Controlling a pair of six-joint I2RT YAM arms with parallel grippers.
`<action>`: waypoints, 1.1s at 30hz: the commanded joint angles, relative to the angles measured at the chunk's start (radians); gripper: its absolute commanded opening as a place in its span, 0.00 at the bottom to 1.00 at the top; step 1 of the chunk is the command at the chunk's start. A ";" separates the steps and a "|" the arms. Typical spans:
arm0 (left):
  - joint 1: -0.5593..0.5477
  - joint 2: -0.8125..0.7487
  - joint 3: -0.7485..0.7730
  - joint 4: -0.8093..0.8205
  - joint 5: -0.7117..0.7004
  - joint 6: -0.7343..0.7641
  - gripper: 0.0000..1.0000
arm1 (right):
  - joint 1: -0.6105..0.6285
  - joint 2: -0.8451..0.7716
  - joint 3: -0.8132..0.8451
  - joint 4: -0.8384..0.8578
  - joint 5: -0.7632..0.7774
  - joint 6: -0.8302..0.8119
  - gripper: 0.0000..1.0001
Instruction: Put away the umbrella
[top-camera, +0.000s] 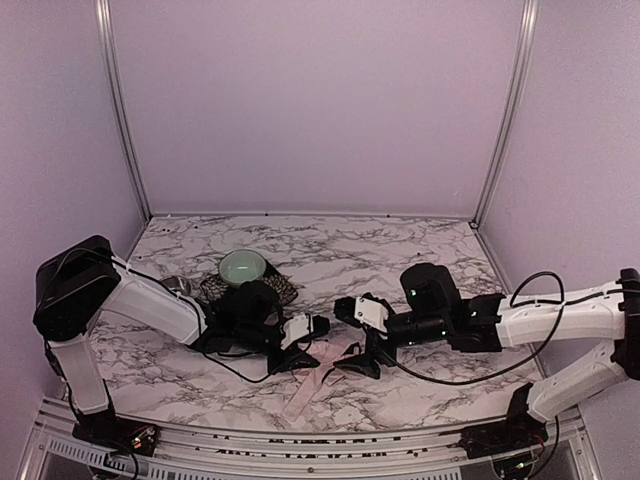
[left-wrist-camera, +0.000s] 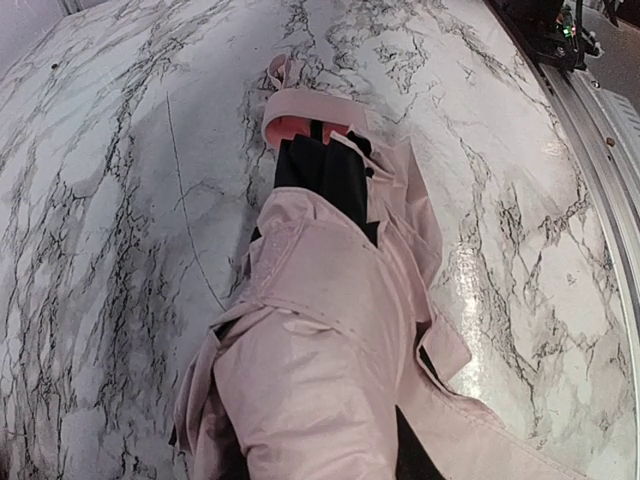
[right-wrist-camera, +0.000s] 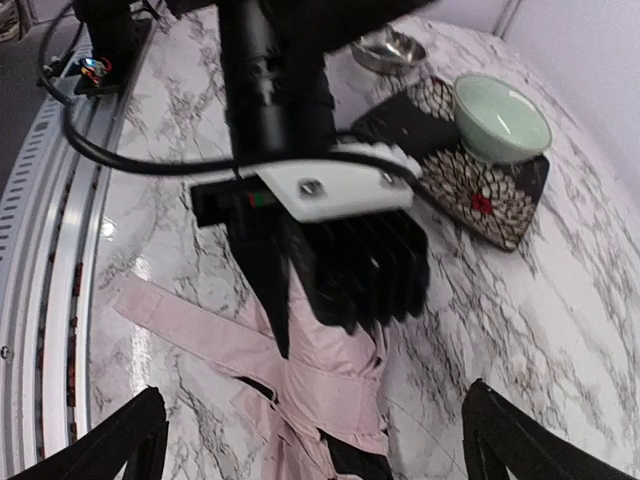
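Nearest the arm bases, the umbrella (top-camera: 305, 390) lies flat on the marble table (top-camera: 420, 250), collapsed but floppy. It's pale pink matte fabric in loose pleats, black lining peeking out, and 1 long flat flap trails toward the near edge.

Just past that, the left gripper (top-camera: 300, 330) sits down on the bundle. Its fingers are buried in fabric, so I can't see the pads, but it looks clamped on the umbrella. The right gripper (right-wrist-camera: 312, 395) hangs right beside it with its jaws spread wide, holding nothing.

My read is we're mid-tidy, bundling the canopy. Next move probably needs the right side to pinch a loose flap or the strap and wrap it snug while the left pins things.

Further back there's a dark floral mat (top-camera: 285, 290) with a smooth pale green bowl (top-camera: 243, 266) on it, and a shiny metal dish (top-camera: 175, 286) beside it.
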 joint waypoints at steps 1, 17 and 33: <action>-0.005 0.025 -0.043 -0.133 -0.038 0.036 0.00 | -0.072 0.092 0.081 -0.176 0.014 0.063 0.99; -0.005 0.028 -0.050 -0.137 0.027 0.065 0.00 | -0.149 0.387 0.157 -0.078 -0.179 -0.018 0.96; 0.004 0.028 -0.059 -0.136 0.044 0.069 0.00 | -0.112 0.531 0.164 -0.109 -0.180 -0.013 0.63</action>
